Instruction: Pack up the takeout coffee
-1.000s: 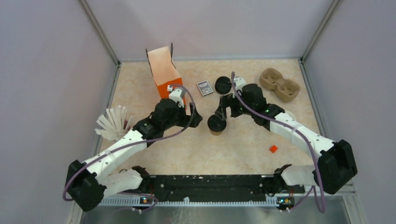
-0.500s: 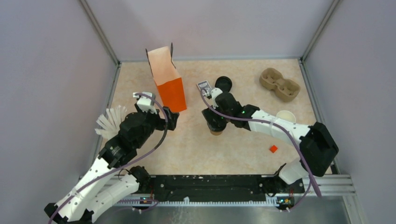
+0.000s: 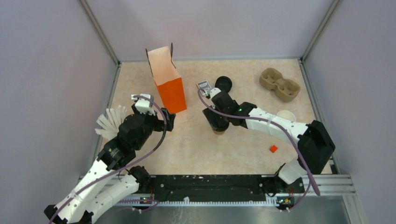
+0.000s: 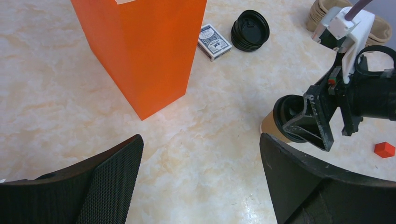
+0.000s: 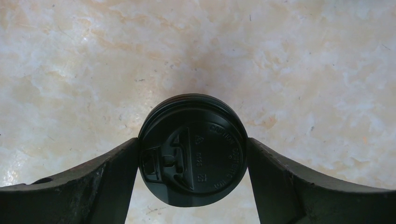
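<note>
While the right gripper (image 3: 217,120) is clamping both fingers on the lidded takeout coffee (image 5: 193,149), right of the orange paper bag (image 4: 140,51), the left gripper (image 4: 201,186) is hovering wide open, empty | step: grasping | next: lifting high enough, carrying left over the bag's mouth

One each: orange bag (image 3: 170,91), lidded cup (image 5: 192,149), carrier (image 3: 279,84) (two-cup), card deck (image 4: 214,41), red cube (image 3: 273,148).

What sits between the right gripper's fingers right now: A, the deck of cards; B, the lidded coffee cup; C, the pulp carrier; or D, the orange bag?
B: in the right wrist view the fingers of the right gripper press both sides of the black lid on the coffee cup.
</note>
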{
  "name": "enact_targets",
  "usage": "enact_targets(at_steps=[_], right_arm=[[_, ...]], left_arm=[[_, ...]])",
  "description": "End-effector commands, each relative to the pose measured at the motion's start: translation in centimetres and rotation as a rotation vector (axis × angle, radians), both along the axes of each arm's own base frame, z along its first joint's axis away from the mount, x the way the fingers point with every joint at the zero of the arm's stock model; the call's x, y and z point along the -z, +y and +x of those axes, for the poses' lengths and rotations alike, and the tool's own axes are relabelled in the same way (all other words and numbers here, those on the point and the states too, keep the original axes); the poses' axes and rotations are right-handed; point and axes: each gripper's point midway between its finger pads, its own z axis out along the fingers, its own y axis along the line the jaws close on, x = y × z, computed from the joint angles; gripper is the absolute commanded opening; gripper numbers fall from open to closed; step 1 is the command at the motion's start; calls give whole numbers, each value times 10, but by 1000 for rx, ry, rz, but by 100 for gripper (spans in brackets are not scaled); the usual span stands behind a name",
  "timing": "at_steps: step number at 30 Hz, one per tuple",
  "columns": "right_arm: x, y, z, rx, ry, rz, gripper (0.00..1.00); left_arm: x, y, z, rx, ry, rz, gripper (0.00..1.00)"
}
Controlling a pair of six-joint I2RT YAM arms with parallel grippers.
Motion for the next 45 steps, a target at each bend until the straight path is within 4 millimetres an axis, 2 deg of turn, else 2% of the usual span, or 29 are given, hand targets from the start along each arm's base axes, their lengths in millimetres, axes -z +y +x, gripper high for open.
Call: enact_targets(at_steps=[1, 7, 13, 17, 20, 23, 27, 31, 34, 39, 42, 45], right_arm=[[-49, -12, 7, 57, -81, 46, 81], [-47, -44, 9, 130, -67, 75, 80], [-35, -101, 14, 283, -31, 73, 80], [-17, -135, 7, 386, 17, 49, 80], [-6, -143, 1, 418, 39, 54, 80], [2, -142, -4, 431, 64, 65, 80], [4, -151, -1, 480, 50, 27, 82], [-14, -157, 3, 525, 28, 18, 92], [-43, -150, 9, 508, -14, 70, 98], [-91, -153, 32, 507, -150, 88, 99], [-103, -173, 59, 565, -205, 60, 99], [-112, -207, 95, 660, -240, 43, 89]], left_arm=[[-5, 6, 1, -22, -30, 4, 99], [-4, 5, 2, -18, -27, 7, 99], [-3, 6, 2, -20, -22, 21, 99], [-4, 9, 1, -28, -29, 22, 99], [-5, 9, 1, -28, -33, 24, 99], [-4, 9, 3, -32, -31, 31, 99], [0, 9, 2, -30, -14, 41, 99], [-1, 10, 0, -27, -21, 36, 99], [-3, 9, -1, -19, -28, 31, 99], [-1, 6, -2, -1, -21, 36, 99], [-2, 8, -3, -10, -15, 34, 99], [-3, 13, -5, -26, -19, 30, 99]])
